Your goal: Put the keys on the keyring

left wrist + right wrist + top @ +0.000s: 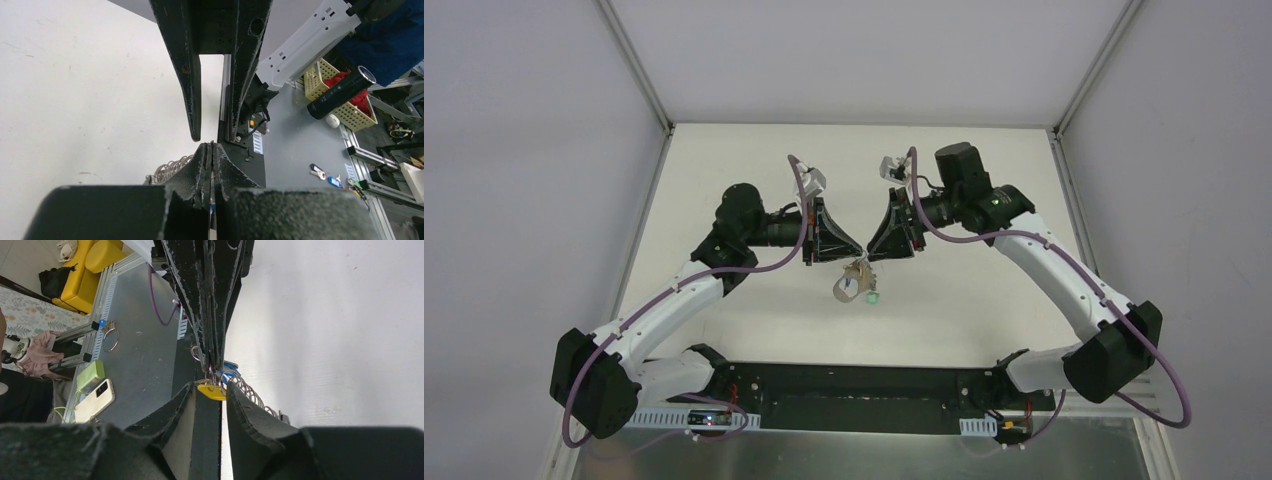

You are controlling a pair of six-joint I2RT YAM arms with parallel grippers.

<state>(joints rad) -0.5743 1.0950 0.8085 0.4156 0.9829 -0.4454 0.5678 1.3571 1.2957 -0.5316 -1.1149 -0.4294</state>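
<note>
Over the middle of the table my two grippers meet tip to tip. The left gripper (pixel 856 250) (pixel 212 146) is shut, pinching the top of the keyring (pixel 849 285), which hangs below the tips. A green key (pixel 873 297) dangles from it. In the right wrist view the right gripper (pixel 211 386) stands open. A yellow key (pixel 212 392) sits between its parted fingers, hooked on small wire rings. A blue key (pixel 231 371) and a silver wire coil (pixel 250 392) hang just behind. The left gripper (pixel 212 362) reaches in level from the left, onto those rings.
The white table (pixel 754 320) is walled on three sides. The arms' black base bar (pixel 844 390) runs along the near edge. Off the table are spare keys (pixel 320 172), a yellow basket (pixel 345 107), a black torch (pixel 340 92) and a phone (pixel 95 402).
</note>
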